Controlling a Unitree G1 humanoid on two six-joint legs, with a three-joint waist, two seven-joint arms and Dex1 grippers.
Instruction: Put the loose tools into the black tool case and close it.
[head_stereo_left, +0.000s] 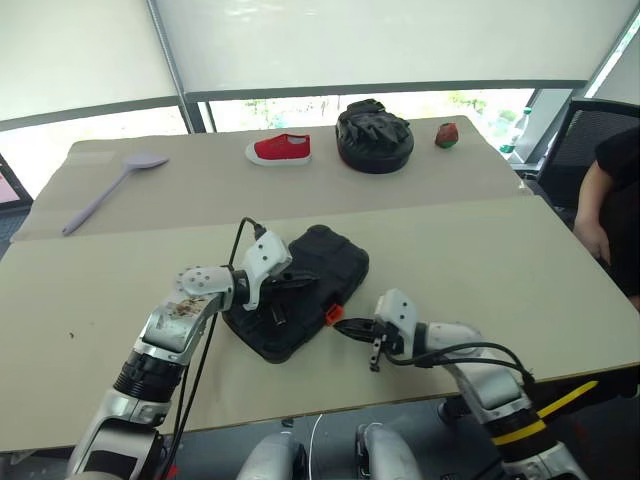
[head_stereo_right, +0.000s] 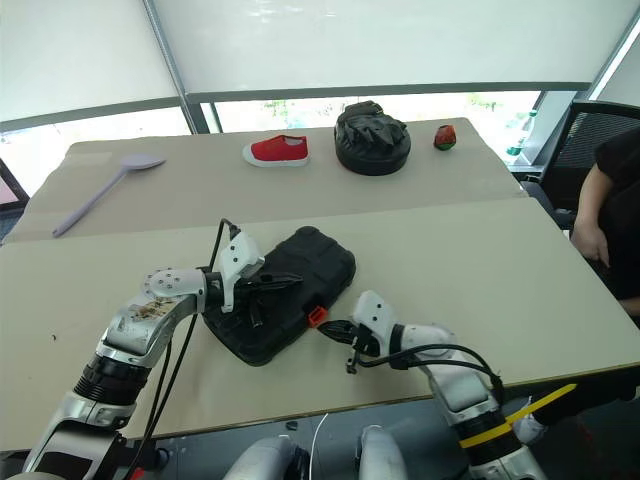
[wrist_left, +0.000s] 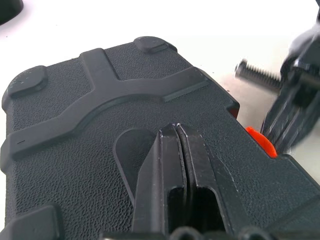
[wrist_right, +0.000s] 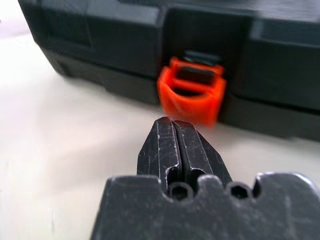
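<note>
lying shut on the near half of the beige table (head_stereo_left: 520, 260), the black tool case (head_stereo_left: 330, 262) sits at an angle, its two halves folded together and its ribbed lid facing up. the small orange latch (head_stereo_left: 334, 314) sticks out from the case's front edge, toward the robot's right side.

the left gripper (head_stereo_left: 300, 281) rests on top of the lid, its two black fingers (wrist_left: 175, 165) pressed together with nothing between them; the left wrist view shows their tips down against the textured plastic.

the right gripper (head_stereo_left: 345, 325) hangs low over the table just beside the latch, pointing at it, with a small gap showing between tip and latch. its fingers (wrist_right: 175, 150) are also pressed tight together and hold nothing. in the right wrist view the latch (wrist_right: 191, 96) sits straight ahead of the tips, apparently flipped outward from the case wall.

along the far side of the table lie a lilac spoon (head_stereo_left: 108, 190), a red shoe (head_stereo_left: 280, 149), a round black bundle of gloves (head_stereo_left: 374, 137) and a small red and green object (head_stereo_left: 446, 134). a person's arm (head_stereo_left: 600, 215) shows at the right edge.
</note>
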